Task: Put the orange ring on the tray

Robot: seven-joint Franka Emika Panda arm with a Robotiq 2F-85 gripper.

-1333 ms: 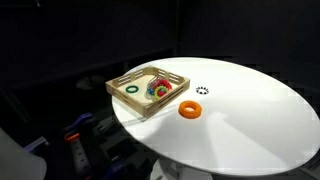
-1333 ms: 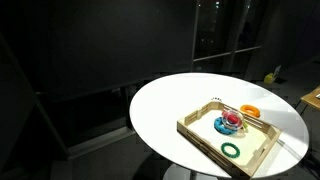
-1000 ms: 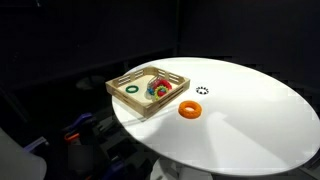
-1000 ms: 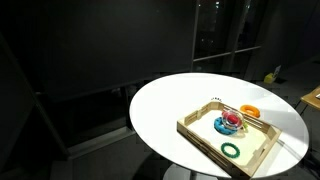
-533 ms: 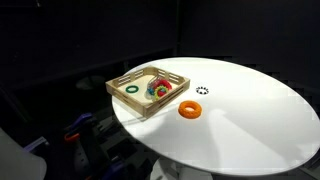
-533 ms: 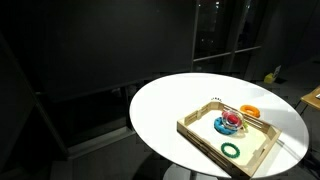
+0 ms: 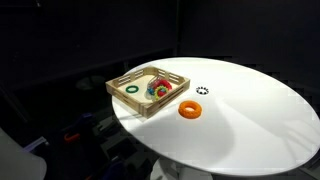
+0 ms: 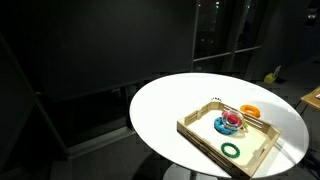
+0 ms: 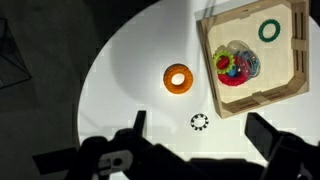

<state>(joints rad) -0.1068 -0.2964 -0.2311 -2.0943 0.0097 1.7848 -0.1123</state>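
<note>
The orange ring (image 7: 190, 110) lies flat on the white round table, just outside the tray; it also shows in the other exterior view (image 8: 249, 110) and in the wrist view (image 9: 179, 78). The light-wood tray (image 7: 121, 83) (image 8: 260, 150) (image 9: 208, 72) holds a green ring (image 7: 133, 88) (image 8: 232, 150) (image 9: 268, 30) and a red ring on a multicoloured toy (image 7: 160, 87) (image 8: 231, 123) (image 9: 236, 65). My gripper (image 9: 200, 135) is open and empty, high above the table, with the orange ring ahead of its fingers. The arm is not in either exterior view.
A small black dotted circle mark (image 9: 200, 122) (image 7: 202, 90) sits on the white table (image 7: 250, 120) between my fingers in the wrist view. The table edge (image 9: 85, 90) drops into darkness. Dark surroundings ring the table.
</note>
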